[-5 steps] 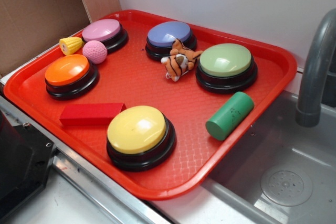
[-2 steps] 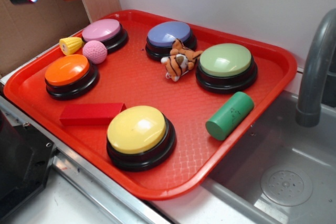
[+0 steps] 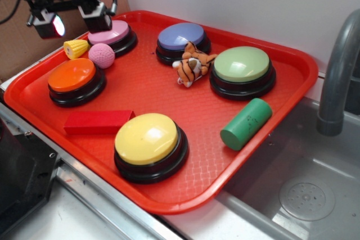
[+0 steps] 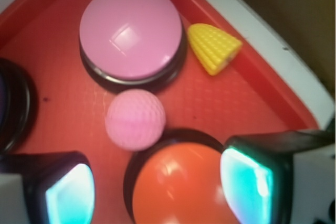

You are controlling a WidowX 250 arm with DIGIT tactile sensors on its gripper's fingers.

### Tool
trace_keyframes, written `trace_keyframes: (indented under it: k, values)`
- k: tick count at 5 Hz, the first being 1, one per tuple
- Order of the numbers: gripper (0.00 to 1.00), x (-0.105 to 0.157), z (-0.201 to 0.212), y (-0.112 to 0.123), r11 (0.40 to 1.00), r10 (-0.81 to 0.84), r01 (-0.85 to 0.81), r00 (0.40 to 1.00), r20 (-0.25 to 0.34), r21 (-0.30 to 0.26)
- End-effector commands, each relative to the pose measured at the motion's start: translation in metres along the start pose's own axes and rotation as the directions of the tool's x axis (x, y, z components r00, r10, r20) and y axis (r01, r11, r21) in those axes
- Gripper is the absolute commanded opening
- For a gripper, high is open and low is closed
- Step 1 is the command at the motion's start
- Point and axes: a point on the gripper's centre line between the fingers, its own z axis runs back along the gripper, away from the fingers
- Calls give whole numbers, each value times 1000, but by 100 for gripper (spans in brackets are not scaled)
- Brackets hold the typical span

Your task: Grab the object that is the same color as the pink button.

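Observation:
The small pink dimpled ball (image 3: 101, 55) lies on the red tray (image 3: 169, 88) between the pink button (image 3: 111, 33) and the orange button (image 3: 72, 76). In the wrist view the ball (image 4: 135, 119) sits just ahead of the gap between the fingers, with the pink button (image 4: 131, 31) beyond it. My gripper (image 3: 72, 23) hangs open and empty above the tray's far left corner, higher than the ball; in the wrist view the gripper (image 4: 157, 187) is over the orange button (image 4: 184, 187).
A yellow corn toy (image 3: 76, 48) lies left of the ball. Also on the tray: a purple-blue button (image 3: 181, 37), a toy tiger (image 3: 192, 64), a green button (image 3: 242, 66), a green cylinder (image 3: 246, 123), a yellow button (image 3: 147, 139), a red block (image 3: 98, 122). A sink and faucet (image 3: 337, 71) stand at the right.
My gripper has come into view from the top left and moved down and right toward the pink ball and pink button. Nothing on the tray has moved.

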Motion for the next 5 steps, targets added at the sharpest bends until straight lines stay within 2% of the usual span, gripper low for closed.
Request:
trace_keyframes:
  k: [1, 2, 3, 4, 5]
  values:
    - [100, 12, -29, -3, 999, -34, 34, 999, 1, 0]
    - [100, 13, -41, -8, 998, -68, 67, 998, -19, -20]
    - [100, 14, -48, -10, 998, -64, 64, 998, -14, -21]
    - [43, 14, -55, -10, 997, -64, 63, 998, -16, -33]
    - [4, 12, -57, -11, 998, -61, 60, 998, -15, -35]
